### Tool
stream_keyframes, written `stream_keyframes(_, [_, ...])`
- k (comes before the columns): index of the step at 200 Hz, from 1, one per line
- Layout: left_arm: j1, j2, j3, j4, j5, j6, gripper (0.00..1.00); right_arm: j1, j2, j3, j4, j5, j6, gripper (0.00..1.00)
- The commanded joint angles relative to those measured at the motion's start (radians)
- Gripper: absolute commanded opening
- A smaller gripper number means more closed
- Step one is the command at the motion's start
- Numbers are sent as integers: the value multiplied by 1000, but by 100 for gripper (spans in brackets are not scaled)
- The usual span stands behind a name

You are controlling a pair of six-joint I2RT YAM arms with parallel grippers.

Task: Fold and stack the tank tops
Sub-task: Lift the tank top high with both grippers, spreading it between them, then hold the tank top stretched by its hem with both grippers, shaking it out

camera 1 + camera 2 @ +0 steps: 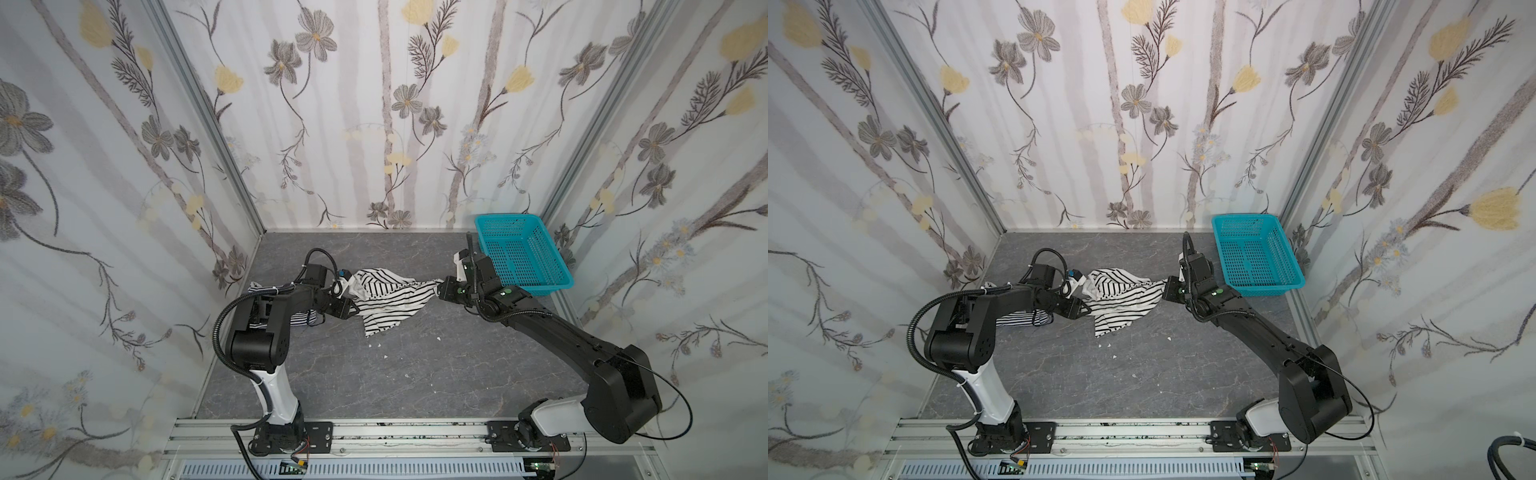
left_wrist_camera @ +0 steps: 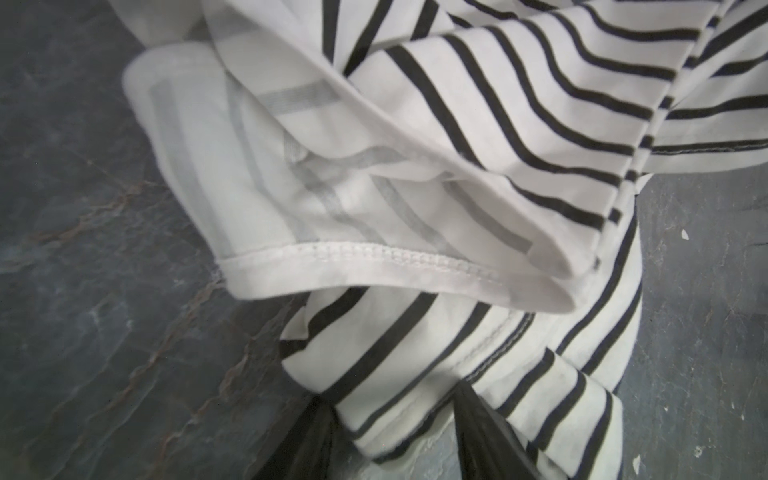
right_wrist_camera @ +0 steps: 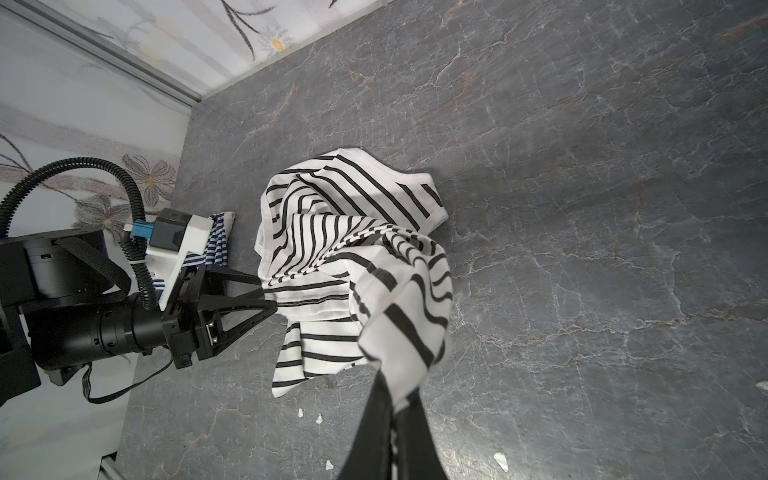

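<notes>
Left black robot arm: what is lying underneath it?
A thin navy-and-white striped fabric top lies on the grey marbled table beneath it. Only its edges show; the left arm covers the rest.

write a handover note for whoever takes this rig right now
Right gripper: shut on one end of the black-and-white top, which is bunched.
Left gripper: at its opposite edge, cloth between the jaws, grip unclear.
Navy-striped top: on the table, mostly hidden by the left arm.
Done: navy-striped top folded.
Left: flatten and fold the black-and-white top, then stack.
</notes>
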Motion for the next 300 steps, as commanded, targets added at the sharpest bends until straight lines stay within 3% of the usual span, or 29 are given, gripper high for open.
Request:
stream_keyframes(1, [4, -3, -4, -52, 13, -17, 28, -9, -5, 9, 45, -9, 3, 0])
stream_keyframes(31, [32, -103, 5, -70, 29, -59, 0, -24, -15, 39, 47, -28, -4, 0])
stream_keyframes(98, [74, -429, 261, -174, 77, -206, 0, -71, -126, 210, 23, -137, -17, 0])
stream_keyframes(168, [97, -473, 551, -200, 112, -323, 0, -132, -205, 435, -61, -167, -21, 0])
stream_keyframes(231, [98, -508, 602, -212, 118, -337, 0, -162, -241, 466, -111, -202, -28, 0])
stream_keyframes(300, [96, -625, 625, -246, 162, -374, 0, -153, -384, 459, -145, -262, -48, 0])
